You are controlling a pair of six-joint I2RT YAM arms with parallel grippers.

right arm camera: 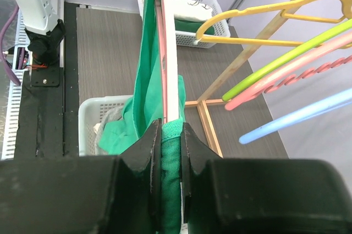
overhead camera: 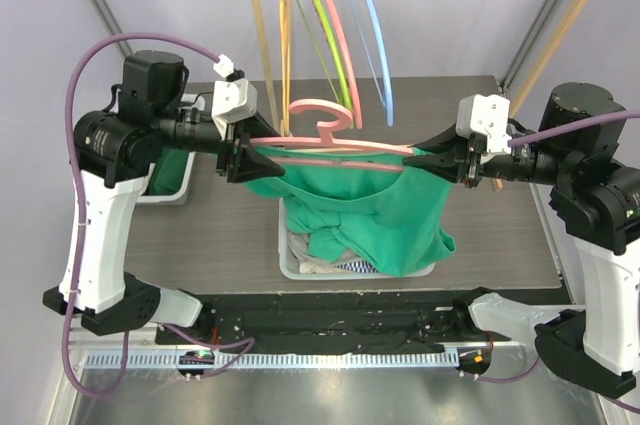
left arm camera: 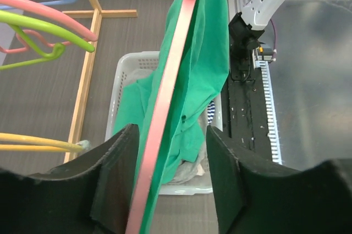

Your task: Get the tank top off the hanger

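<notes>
A pink hanger (overhead camera: 330, 145) is held level above the white basket (overhead camera: 290, 263), between my two grippers. The green tank top (overhead camera: 370, 205) hangs from it, its lower part drooping into the basket. My right gripper (overhead camera: 440, 160) is shut on the tank top's bunched shoulder (right arm camera: 171, 157) and the hanger's end (right arm camera: 168, 52). My left gripper (overhead camera: 243, 155) straddles the other end; in the left wrist view the hanger bar (left arm camera: 165, 107) and green cloth (left arm camera: 206, 69) pass between its fingers (left arm camera: 118, 173), with a gap on the right side, so it stands open.
A wooden rack (overhead camera: 262, 35) at the back carries yellow, green, pink and blue hangers (overhead camera: 340, 35). The basket under the tank top holds other clothes (overhead camera: 330, 263). A second white basket (overhead camera: 165, 180) sits at the left behind my left arm.
</notes>
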